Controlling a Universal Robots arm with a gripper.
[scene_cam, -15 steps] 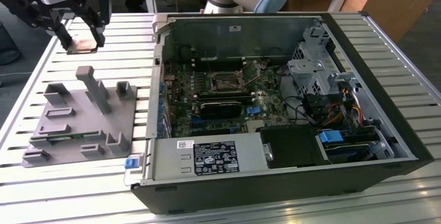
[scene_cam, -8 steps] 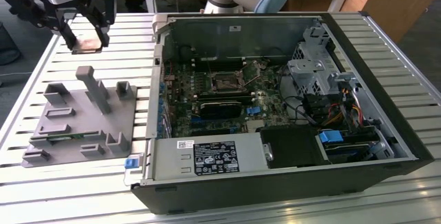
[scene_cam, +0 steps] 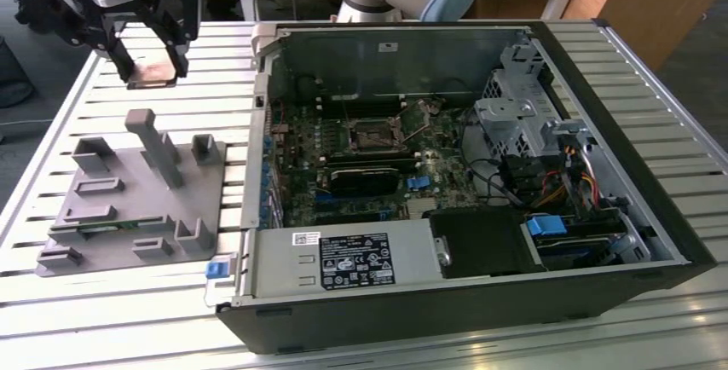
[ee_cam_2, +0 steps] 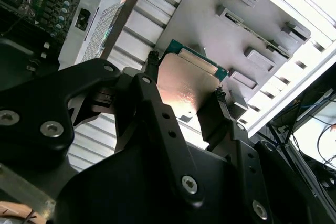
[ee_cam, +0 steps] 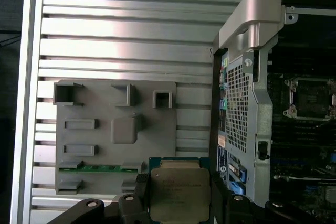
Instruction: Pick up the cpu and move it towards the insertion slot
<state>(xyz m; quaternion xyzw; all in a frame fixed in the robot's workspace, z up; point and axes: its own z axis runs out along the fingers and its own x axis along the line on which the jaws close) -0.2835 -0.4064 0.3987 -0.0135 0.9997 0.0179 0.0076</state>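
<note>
Exterior view, with both wrist views. The gripper [scene_cam: 153,70] hangs in the upper left of the exterior frame, its two black fingers clamped on opposite edges of the cpu [scene_cam: 155,69], which is held flat between them. In the second wrist view the cpu [ee_cam_2: 186,83] shows its silvery metal top with a green border, one fingertip [ee_cam_2: 153,62] pressed against each side. In the first wrist view the same chip [ee_cam: 178,191] sits between the finger pads. Below the held chip lie the slatted metal table [scene_cam: 114,319] and the grey fixture [scene_cam: 125,204], which occupies the left of the exterior frame. A thin green memory strip [ee_cam: 100,168] lies in one of the fixture's grooves. The open computer case [scene_cam: 455,310] fills the centre and right of the exterior frame. The insertion slot [scene_cam: 372,135], a square socket with a silver frame and dark centre, sits on the motherboard in the upper middle of the case, well apart from the gripper and to the exterior view's right of it. It appears in the first wrist view too, inside the case [ee_cam: 310,98].
</note>
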